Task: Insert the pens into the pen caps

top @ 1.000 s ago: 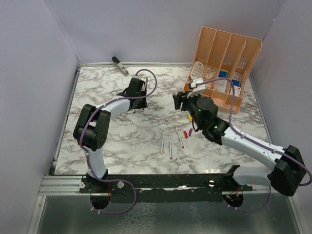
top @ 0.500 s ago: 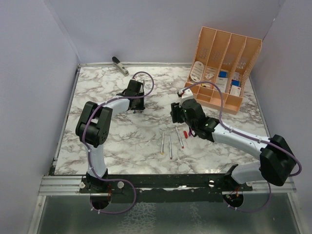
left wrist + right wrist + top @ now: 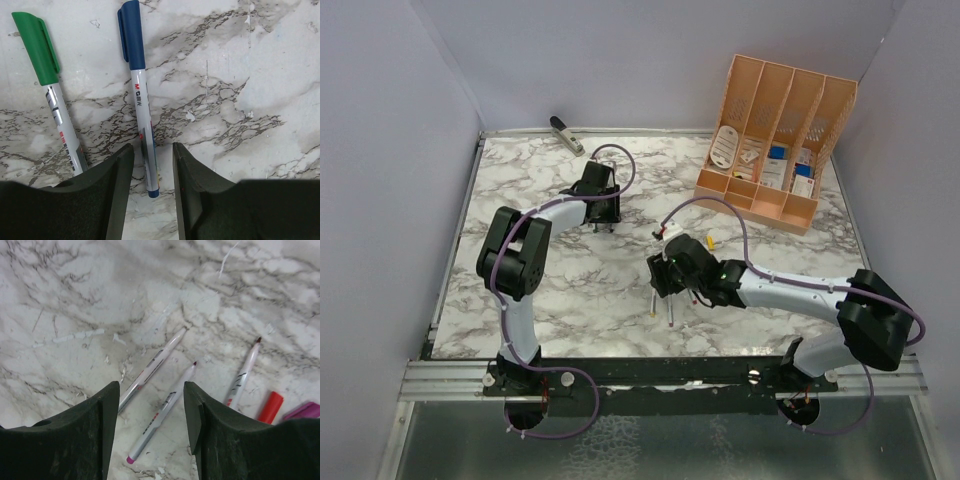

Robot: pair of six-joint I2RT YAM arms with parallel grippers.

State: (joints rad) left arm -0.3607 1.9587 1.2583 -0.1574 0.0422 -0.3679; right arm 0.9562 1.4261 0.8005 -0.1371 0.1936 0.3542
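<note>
Left wrist view: the left fingers [image 3: 115, 195] are standing apart, straddling the tail end of a blue-capped pen [image 3: 141, 105] without closing on it. A green-capped pen [image 3: 55, 110] is lying just beside it on the marble surface [image 3: 250, 75]. Right wrist view: the right fingers [image 3: 95, 440] are hanging apart over three uncapped pens [image 3: 162, 410], with a red cap [image 3: 270, 407] and a magenta cap [image 3: 302, 411] lying beside them. Only the top view is showing the orange organiser [image 3: 775, 110] standing at the far right.

light: bright, even | shadows: soft | focus: marble sharp; fingers [image 3: 95, 200] dark, soft-edged
</note>
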